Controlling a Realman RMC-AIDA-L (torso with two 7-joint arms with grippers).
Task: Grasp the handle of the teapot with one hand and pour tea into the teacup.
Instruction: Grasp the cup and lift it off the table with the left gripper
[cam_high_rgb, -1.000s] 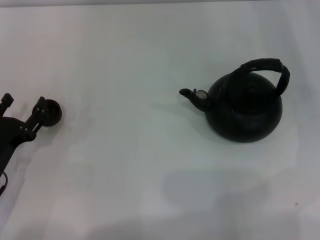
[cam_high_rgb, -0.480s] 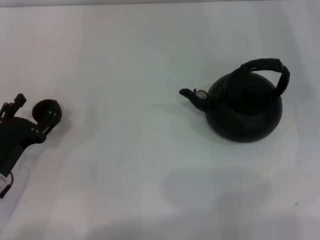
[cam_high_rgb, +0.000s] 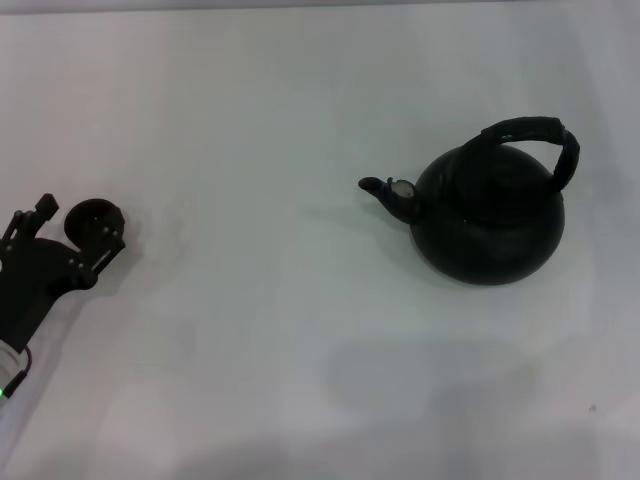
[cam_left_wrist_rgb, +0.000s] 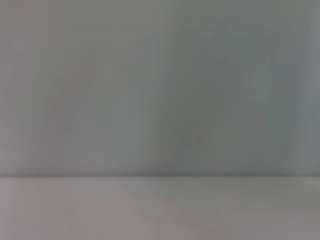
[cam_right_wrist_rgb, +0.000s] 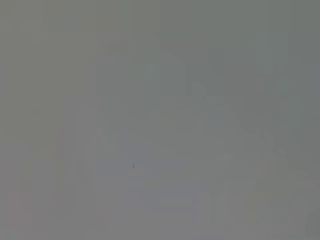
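Note:
The matte-black teapot stands on the white table at the right of the head view, its pale-tipped spout pointing left. Its arched handle rises over the top with nothing touching it. Far to the left sits the tiny dark teacup. My left gripper is at the cup and open. One finger lies on the cup's left and the other on its near right side. No contact with the cup shows. My right gripper is out of view.
The white table stretches between the cup and the teapot. A soft shadow lies on the table in front of the teapot. Both wrist views hold only plain grey surface.
My left gripper has shifted right and pulled back a little, so the teacup now lies between its fingers instead of beside them. The teapot has not moved.

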